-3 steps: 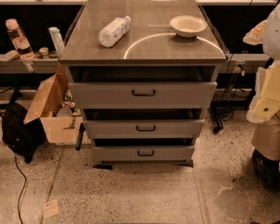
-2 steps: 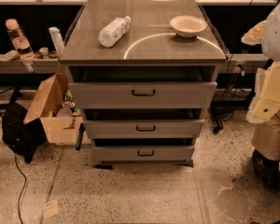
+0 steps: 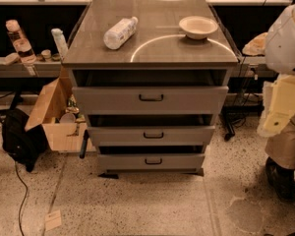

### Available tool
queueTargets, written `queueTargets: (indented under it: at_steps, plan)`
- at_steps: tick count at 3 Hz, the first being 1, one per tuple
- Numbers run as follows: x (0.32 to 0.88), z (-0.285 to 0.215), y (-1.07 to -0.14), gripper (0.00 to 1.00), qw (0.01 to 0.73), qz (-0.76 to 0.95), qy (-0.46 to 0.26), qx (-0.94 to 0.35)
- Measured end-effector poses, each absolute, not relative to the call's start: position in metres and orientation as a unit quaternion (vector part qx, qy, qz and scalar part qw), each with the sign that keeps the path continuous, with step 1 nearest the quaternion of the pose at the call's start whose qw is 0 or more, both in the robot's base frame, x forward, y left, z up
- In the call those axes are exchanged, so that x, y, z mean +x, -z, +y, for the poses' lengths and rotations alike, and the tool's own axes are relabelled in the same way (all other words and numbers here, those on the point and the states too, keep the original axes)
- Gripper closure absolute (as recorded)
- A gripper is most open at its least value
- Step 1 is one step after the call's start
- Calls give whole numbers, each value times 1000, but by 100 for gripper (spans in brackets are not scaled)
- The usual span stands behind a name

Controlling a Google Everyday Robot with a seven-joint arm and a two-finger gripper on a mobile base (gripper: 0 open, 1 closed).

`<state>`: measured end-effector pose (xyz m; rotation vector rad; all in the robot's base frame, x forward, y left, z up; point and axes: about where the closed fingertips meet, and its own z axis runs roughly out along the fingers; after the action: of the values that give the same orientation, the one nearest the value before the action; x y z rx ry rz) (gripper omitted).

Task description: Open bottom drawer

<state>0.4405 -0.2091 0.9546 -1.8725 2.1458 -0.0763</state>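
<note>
The grey cabinet [image 3: 150, 58] stands in the middle of the camera view with three grey drawers. The bottom drawer [image 3: 123, 162] is the lowest, with a low flat front and a small black bar handle [image 3: 153, 161]. Its front stands a little forward, with a dark gap above it. The middle drawer [image 3: 118, 135] and the tall top drawer [image 3: 113, 100] also stand slightly out. My arm is at the right edge, and my gripper [image 3: 273, 124] hangs there, well to the right of the cabinet and apart from every drawer.
A plastic bottle [image 3: 120, 32] lies on the cabinet top beside a shallow bowl [image 3: 198, 26]. An open cardboard box [image 3: 56, 117] and a black bag [image 3: 20, 141] sit on the floor to the left. A cable [image 3: 20, 195] runs across the speckled floor.
</note>
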Motion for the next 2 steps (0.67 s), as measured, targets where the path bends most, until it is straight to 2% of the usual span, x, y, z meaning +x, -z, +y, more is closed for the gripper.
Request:
queueTargets:
  at_steps: [2]
  plan:
    - [444,-194,-918,0,118,692,8,-712]
